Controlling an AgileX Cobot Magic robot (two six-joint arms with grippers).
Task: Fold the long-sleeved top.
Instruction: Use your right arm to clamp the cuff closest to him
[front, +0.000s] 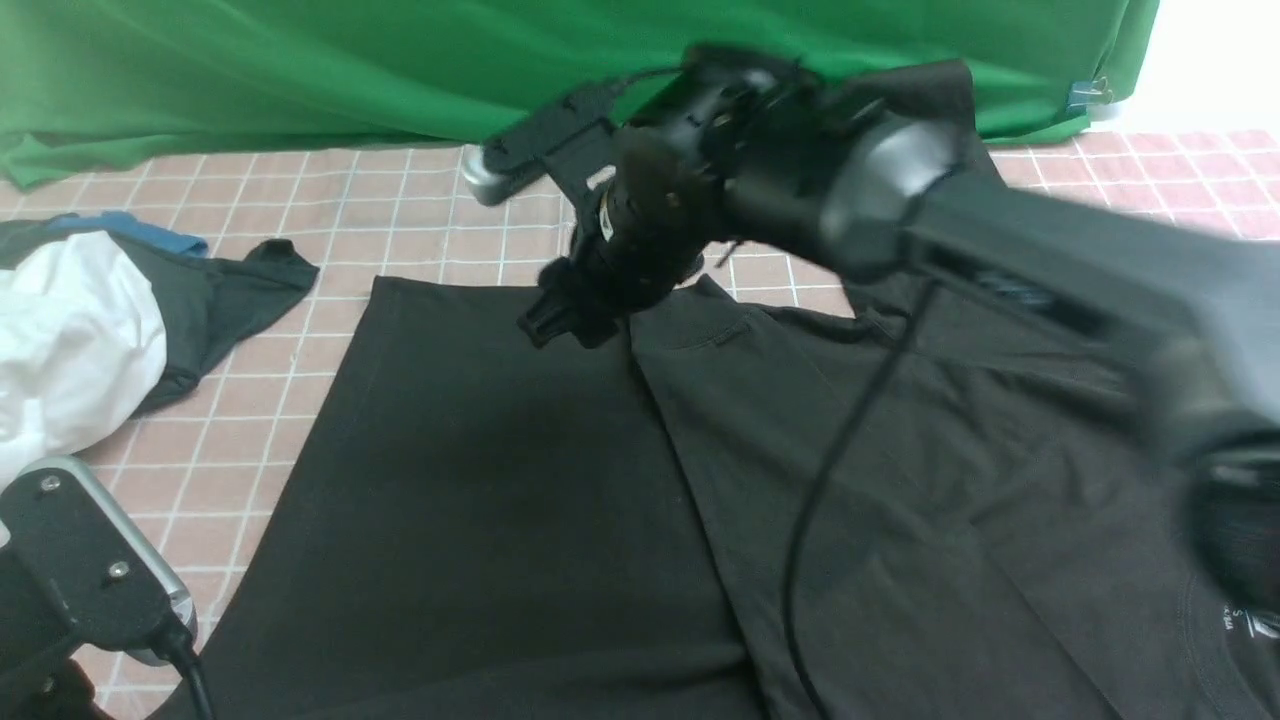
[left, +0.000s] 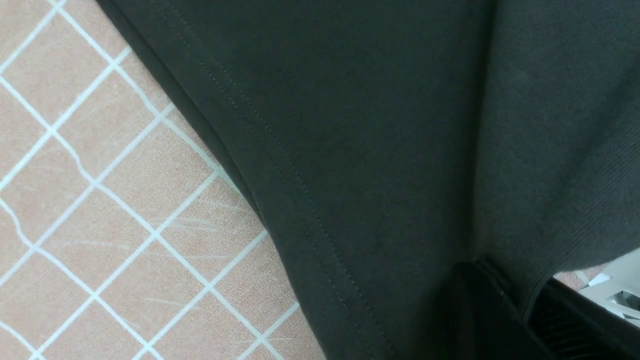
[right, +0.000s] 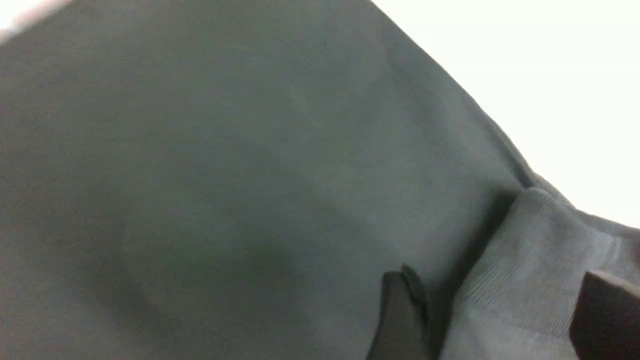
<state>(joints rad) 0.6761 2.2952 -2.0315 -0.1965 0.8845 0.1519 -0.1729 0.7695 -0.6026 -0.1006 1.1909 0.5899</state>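
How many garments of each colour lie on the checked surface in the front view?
Black: 1, the long-sleeved top
White: 1, the white garment
Dark grey with blue parts: 1, the dark grey garment
Total: 3

Front wide; wrists tight on top (front: 480, 520)

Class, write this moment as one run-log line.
task: folding | left end effector: shut on black soft-knit long-sleeved top | right end effector: open, ribbed cuff between jaws
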